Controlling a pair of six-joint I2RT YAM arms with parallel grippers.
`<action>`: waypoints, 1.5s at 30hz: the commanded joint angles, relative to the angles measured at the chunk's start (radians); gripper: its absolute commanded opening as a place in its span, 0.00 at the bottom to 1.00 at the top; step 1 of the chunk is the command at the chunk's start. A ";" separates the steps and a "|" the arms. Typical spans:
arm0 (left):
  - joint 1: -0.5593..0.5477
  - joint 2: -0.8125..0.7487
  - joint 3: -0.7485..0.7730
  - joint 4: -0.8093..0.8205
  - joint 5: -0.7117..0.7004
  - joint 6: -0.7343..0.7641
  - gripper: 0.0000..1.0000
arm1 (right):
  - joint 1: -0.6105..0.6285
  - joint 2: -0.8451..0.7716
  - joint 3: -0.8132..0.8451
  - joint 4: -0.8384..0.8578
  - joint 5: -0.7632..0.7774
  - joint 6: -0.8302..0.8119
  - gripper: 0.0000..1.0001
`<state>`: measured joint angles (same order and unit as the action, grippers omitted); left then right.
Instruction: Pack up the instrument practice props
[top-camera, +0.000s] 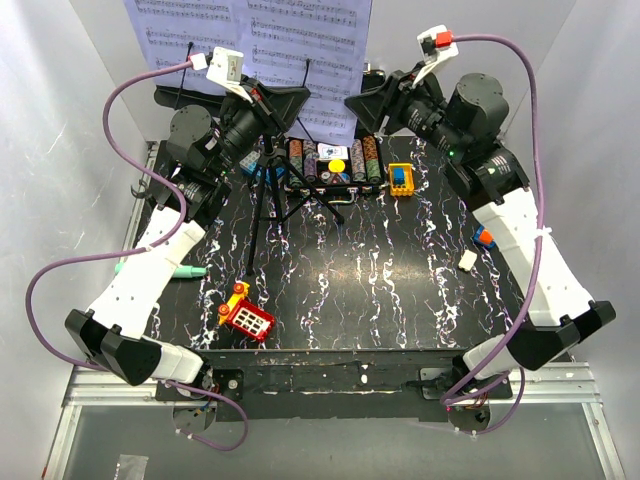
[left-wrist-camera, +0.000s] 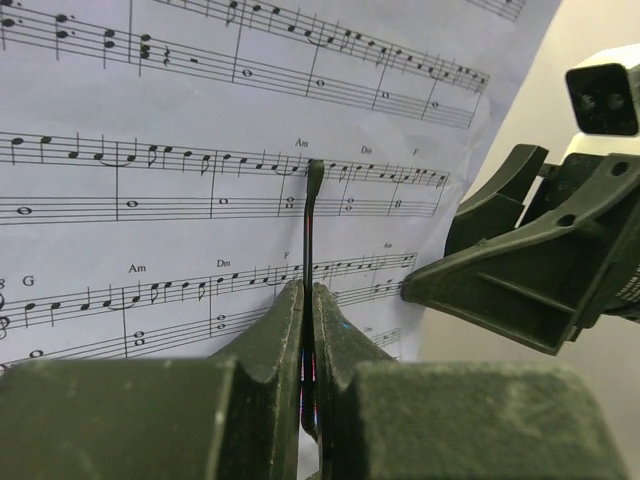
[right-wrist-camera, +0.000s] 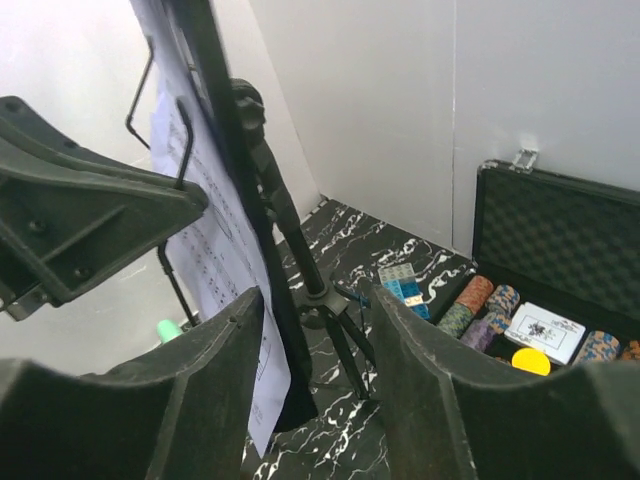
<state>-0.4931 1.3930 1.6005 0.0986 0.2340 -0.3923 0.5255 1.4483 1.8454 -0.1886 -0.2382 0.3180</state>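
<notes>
While the music stand (top-camera: 270, 165) is being left upright on its tripod at the far side of the bench (top-camera: 420, 280), with the sheet-music pages (top-camera: 250, 35) spread on its desk, the packing is being judged as barely begun. Nothing is being shown stowed, and the mint-green microphone (top-camera: 190, 271) is being left lying near the bench's left edge. The left end effector (left-wrist-camera: 306, 292) is being pinched fully closed on a thin black wire retainer (left-wrist-camera: 313, 200) in front of the pages. The right end effector (right-wrist-camera: 315, 300) is being shown partly open and empty, its jaws straddling the edge of the desk and pages; contact cannot be told.
</notes>
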 joint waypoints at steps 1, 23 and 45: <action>0.007 -0.049 0.001 0.032 -0.009 0.004 0.00 | -0.002 -0.008 0.028 -0.008 0.053 -0.002 0.52; 0.007 -0.061 -0.020 0.042 -0.036 0.013 0.00 | -0.002 -0.150 -0.110 0.049 0.088 -0.022 0.18; 0.007 -0.075 -0.037 0.055 -0.045 0.020 0.00 | -0.002 -0.396 -0.238 -0.029 0.168 0.001 0.01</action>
<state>-0.4931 1.3727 1.5761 0.1104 0.2169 -0.3885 0.5274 1.1393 1.6264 -0.2008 -0.1318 0.3119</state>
